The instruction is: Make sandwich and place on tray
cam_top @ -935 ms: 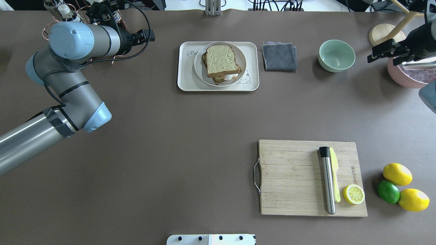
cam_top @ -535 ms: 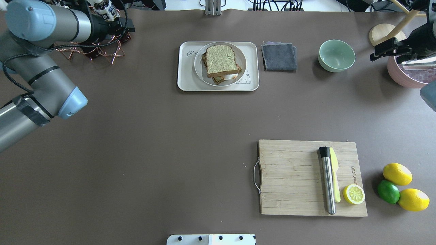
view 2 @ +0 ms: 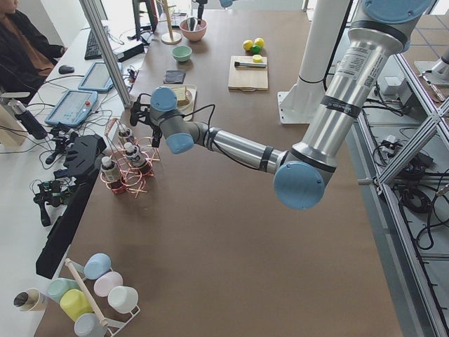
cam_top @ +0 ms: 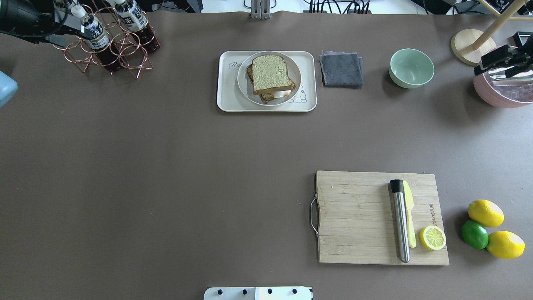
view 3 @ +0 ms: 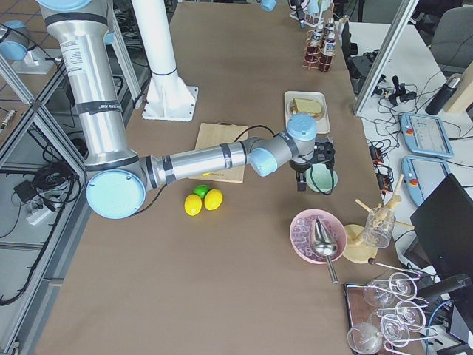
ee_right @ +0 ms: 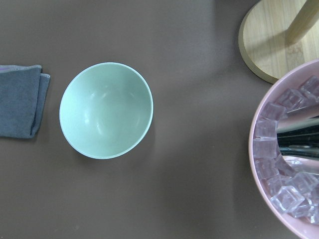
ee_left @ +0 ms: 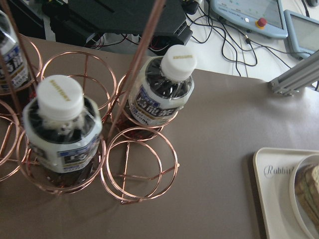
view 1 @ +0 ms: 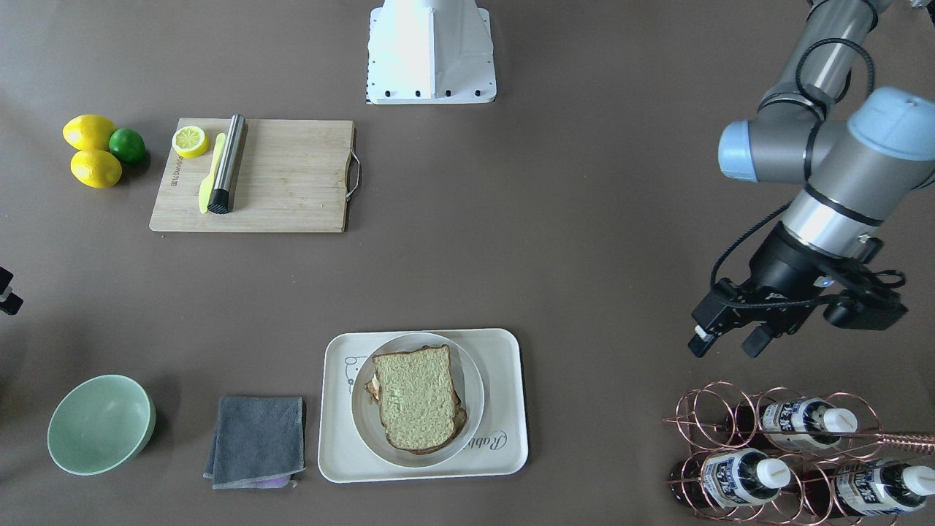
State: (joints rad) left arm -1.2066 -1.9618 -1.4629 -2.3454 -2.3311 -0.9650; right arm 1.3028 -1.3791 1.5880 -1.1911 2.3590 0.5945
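The sandwich (cam_top: pixel 270 74) is two brown-crusted slices with white egg showing at the near edge. It lies on a round white plate (cam_top: pixel 296 71), which stands on the cream tray (cam_top: pixel 227 91) at the far middle of the table. The sandwich also shows in the front view (view 1: pixel 416 398), on the tray (view 1: pixel 504 351). My left gripper (view 1: pixel 724 345) is open and empty, hanging beside the copper bottle rack, well away from the tray. My right gripper (cam_top: pixel 485 68) is open and empty at the far right, between the green bowl and the pink bowl.
A copper rack with bottles (cam_top: pixel 112 41) stands at the far left. A grey cloth (cam_top: pixel 341 68), a green bowl (cam_top: pixel 411 68) and a pink bowl of ice (cam_top: pixel 504 93) lie right of the tray. A cutting board (cam_top: pixel 358 216) holds a knife and a lemon half, with lemons and a lime (cam_top: pixel 485 227) beside it.
My left arm has moved further left and up by the bottle rack. My right gripper has drifted a little further right. The sandwich has not moved.
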